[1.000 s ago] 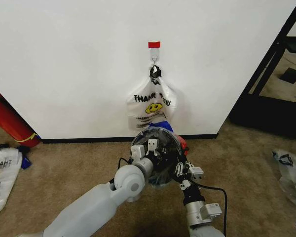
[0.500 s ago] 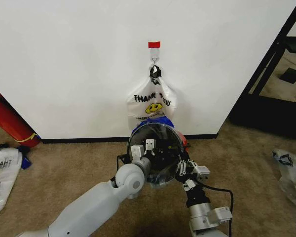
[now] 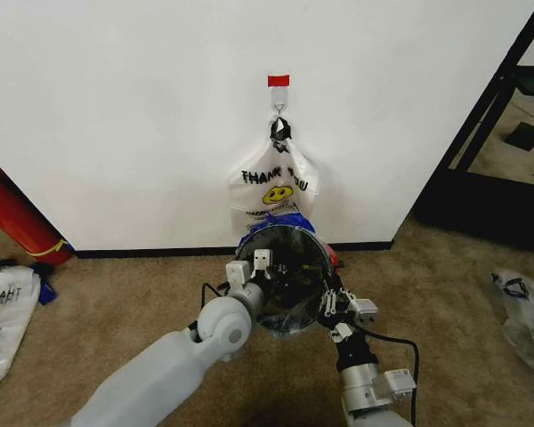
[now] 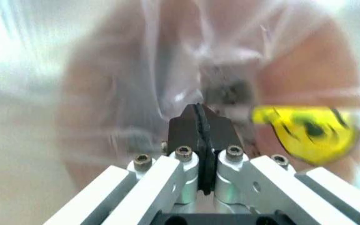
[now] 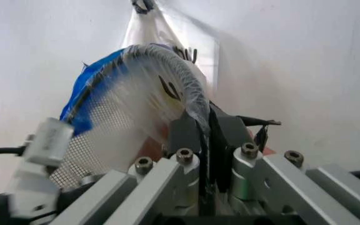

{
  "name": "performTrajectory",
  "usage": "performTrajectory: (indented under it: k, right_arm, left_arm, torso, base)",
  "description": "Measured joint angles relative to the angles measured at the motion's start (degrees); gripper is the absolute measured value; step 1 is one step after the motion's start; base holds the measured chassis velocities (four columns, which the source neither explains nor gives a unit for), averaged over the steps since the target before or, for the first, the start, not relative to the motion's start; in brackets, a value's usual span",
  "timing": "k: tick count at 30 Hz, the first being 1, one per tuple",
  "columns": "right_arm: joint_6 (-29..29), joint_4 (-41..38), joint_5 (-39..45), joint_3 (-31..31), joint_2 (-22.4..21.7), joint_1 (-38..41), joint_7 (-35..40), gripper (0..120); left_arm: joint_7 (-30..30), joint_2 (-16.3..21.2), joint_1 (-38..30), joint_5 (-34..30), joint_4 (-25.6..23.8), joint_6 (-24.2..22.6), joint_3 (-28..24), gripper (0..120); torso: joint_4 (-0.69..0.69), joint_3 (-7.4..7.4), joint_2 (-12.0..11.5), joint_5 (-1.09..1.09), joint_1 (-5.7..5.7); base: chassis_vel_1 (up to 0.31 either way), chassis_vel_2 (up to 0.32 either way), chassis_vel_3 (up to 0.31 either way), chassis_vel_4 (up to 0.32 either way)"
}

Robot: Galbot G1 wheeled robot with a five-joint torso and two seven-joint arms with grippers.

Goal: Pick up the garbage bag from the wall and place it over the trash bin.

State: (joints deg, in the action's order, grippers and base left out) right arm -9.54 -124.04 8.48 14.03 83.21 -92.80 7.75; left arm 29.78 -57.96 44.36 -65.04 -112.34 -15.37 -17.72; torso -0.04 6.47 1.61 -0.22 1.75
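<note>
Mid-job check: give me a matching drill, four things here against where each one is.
1. right gripper
2. printed bag
3. red tape square
4. red cylinder

A. hanging on the hook
B. far left, by the wall
C. shut on the garbage bag at the trash bin
D. just above the hook

Pairs: 1-C, 2-A, 3-D, 4-B

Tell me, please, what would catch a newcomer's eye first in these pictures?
Probably the printed bag with its black THANK YOU and yellow smiley, hanging on a metal hook under a red tape square on the white wall. Right below it, the left gripper reaches into the black mesh trash bin, whose rim is covered by the garbage bag with its blue piece, the right gripper shut on the plastic.
</note>
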Motion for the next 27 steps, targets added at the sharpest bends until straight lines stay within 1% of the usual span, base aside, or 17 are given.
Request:
performTrajectory:
  k: [3, 7, 10, 12, 15, 22, 27]
  right_arm:
    - [-0.61, 0.45, -1.00, 0.02, -0.20, 0.22, -0.25, 1]
    - [-1.36, 1.05, -2.59, -0.36, -0.20, 0.10, -0.65, 1]
    - [-3.57, 2.15, -7.30, -1.00, -0.17, -0.91, -1.57, 1]
    - [-4.10, 2.31, -8.22, -1.15, -0.17, -1.20, -1.79, 1]
    - [-6.10, 2.70, -11.61, -1.71, -0.28, -2.43, -2.93, 1]
    - [-6.41, 3.40, -11.90, -1.70, -1.04, -1.22, -3.08, 1]
    - [-6.40, 3.83, -11.78, -1.78, -0.87, -0.58, -3.09, 1]
  left_arm:
    - [0.05, 0.19, 0.55, -0.67, -1.01, -0.63, -1.07, 0]
    - [-0.02, -0.41, 0.46, -0.94, -1.01, -1.34, -2.83, 0]
    - [-0.02, -0.84, -0.92, -1.09, -0.07, -1.94, -5.31, 0]
    - [-0.02, -0.80, -1.30, -1.09, 0.25, -2.00, -5.83, 0]
    - [-0.05, -0.48, -3.35, -1.53, 1.87, -2.76, -8.25, 0]
    - [0.13, -1.25, -5.37, -4.00, 3.00, -3.90, -10.76, 0]
    - [-0.26, -0.80, -6.39, -4.77, 2.99, -4.66, -11.97, 0]
  torso:
    - [-0.01, 0.00, 0.00, 0.00, 0.00]
    - [-0.01, 0.00, 0.00, 0.00, 0.00]
    - [-0.02, 0.00, 0.00, 0.00, 0.00]
    - [-0.02, 0.00, 0.00, 0.00, 0.00]
    - [-0.02, 0.00, 0.00, 0.00, 0.00]
    - [-0.02, 0.00, 0.00, 0.00, 0.00]
    - [-0.01, 0.00, 0.00, 0.01, 0.00]
  base:
    - [0.000, 0.000, 0.000, 0.000]
    - [0.000, 0.000, 0.000, 0.000]
    - [0.000, 0.000, 0.000, 0.000]
    - [0.000, 0.000, 0.000, 0.000]
    - [0.000, 0.000, 0.000, 0.000]
    - [0.000, 0.000, 0.000, 0.000]
    - [0.000, 0.000, 0.000, 0.000]
